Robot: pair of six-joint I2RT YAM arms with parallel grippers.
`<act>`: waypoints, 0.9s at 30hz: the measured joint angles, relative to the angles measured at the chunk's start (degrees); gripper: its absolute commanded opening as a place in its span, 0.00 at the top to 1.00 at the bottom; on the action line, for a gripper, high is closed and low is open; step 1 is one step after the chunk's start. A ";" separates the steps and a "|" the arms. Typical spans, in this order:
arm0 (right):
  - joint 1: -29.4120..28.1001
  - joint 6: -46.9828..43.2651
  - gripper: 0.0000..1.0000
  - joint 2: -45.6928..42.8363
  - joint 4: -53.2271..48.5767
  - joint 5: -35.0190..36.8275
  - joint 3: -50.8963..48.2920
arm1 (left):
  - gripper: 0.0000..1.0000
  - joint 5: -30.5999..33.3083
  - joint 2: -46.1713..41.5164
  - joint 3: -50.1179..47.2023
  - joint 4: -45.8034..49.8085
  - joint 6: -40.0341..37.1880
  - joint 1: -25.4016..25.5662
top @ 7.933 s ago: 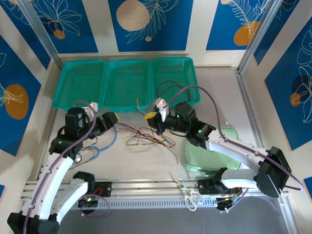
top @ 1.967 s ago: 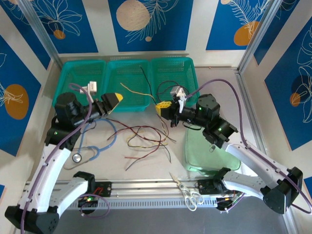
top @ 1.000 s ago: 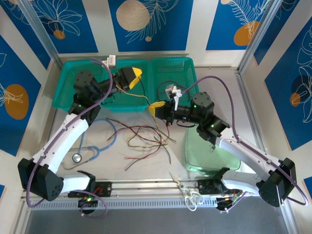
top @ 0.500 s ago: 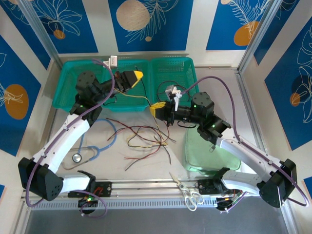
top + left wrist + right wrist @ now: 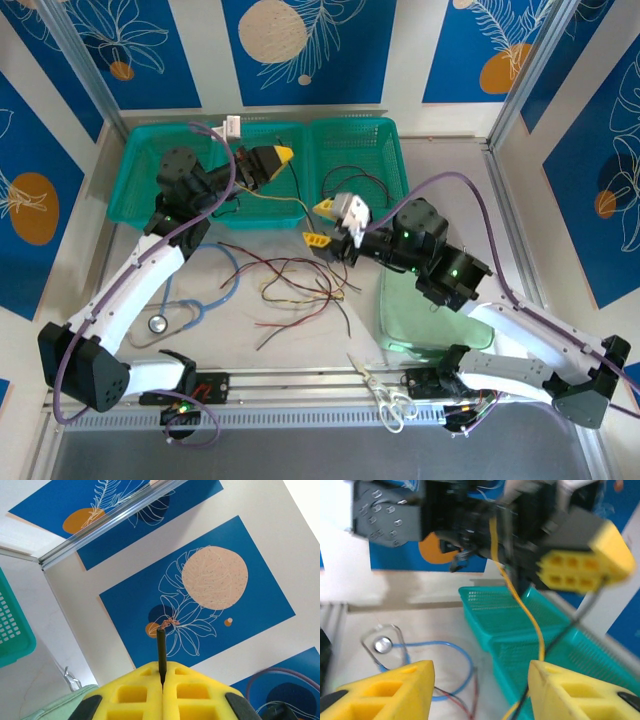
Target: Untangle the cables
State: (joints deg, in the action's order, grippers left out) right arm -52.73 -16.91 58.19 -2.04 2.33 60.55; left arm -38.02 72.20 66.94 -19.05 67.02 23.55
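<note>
My left gripper (image 5: 277,156) is raised over the middle teal basket and is shut on a cable. In the left wrist view a dark cable end (image 5: 161,650) with bare copper strands sticks up between the closed yellow pads (image 5: 190,695). A yellow cable (image 5: 285,200) sags below it towards my right gripper (image 5: 320,222), which is open with nothing between its fingers. In the right wrist view the yellow cable (image 5: 520,605) and a thin black one hang past the right finger (image 5: 575,690). Red and black cables (image 5: 300,280) lie tangled on the table. Another black cable (image 5: 360,182) curls in the right basket.
Three teal baskets (image 5: 165,170) line the back of the table. A light-blue stethoscope (image 5: 205,300) lies at the left, its disc (image 5: 382,644) also showing in the right wrist view. A pale green tray (image 5: 440,320) sits under the right arm. Scissors (image 5: 385,395) lie at the front rail.
My right gripper has opened, let go of the yellow cable and drawn back a little to the right. The left gripper stays raised and shut.
</note>
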 measured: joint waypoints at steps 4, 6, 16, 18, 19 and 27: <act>-4.04 -13.44 0.45 3.52 -1.29 4.42 3.74 | 1.00 0.44 0.00 -0.04 0.33 -0.02 0.00; -5.07 -18.60 0.45 6.21 -2.49 6.78 6.82 | 1.00 0.61 0.00 -0.09 0.42 -0.02 0.00; -6.19 -31.32 0.51 14.47 -6.14 13.70 15.32 | 1.00 0.81 -0.02 -0.28 0.68 -0.02 0.00; -6.19 -32.17 0.55 14.97 -6.64 14.43 15.54 | 1.00 0.81 -0.02 -0.28 0.70 -0.02 0.00; -6.19 -32.54 0.58 15.19 -6.78 14.80 15.65 | 1.00 0.81 -0.02 -0.28 0.70 -0.02 0.00; -6.19 -33.99 1.00 16.46 -7.87 17.33 16.44 | 1.00 0.81 -0.48 -0.92 1.20 -0.04 0.00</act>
State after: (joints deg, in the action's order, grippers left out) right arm -58.92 -50.89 74.65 -9.91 19.66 76.99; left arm -37.21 71.72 66.02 -17.85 66.98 23.55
